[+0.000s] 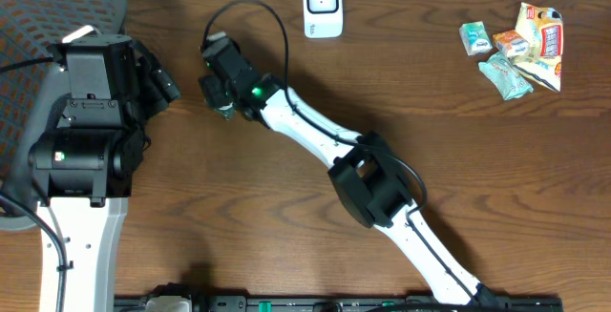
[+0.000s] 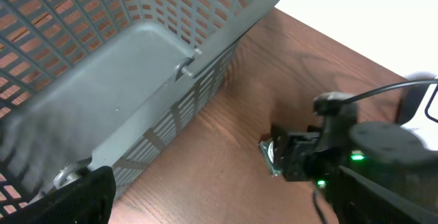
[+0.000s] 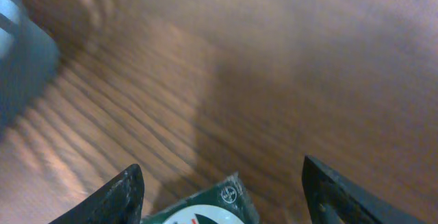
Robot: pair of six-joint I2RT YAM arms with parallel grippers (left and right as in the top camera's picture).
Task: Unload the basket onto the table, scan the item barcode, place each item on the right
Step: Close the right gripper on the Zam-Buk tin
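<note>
A green and white packet (image 3: 205,212) lies on the wooden table between the fingers of my right gripper (image 3: 220,168). The jaws stand open, with a clear gap on the packet's right side. In the overhead view the right gripper (image 1: 218,85) is at the upper left of the table, with the packet's edge (image 1: 225,112) showing under it. The white barcode scanner (image 1: 323,7) stands at the back edge. My left gripper (image 1: 162,75) is open and holds nothing, close to the grey basket. Both of its fingers (image 2: 82,196) show in the left wrist view.
A grey mesh basket (image 1: 38,16) sits at the far left, its wall (image 2: 171,107) close to the packet (image 2: 268,157). Several snack packets (image 1: 516,50) lie at the back right. The right arm (image 1: 372,178) crosses the middle of the table.
</note>
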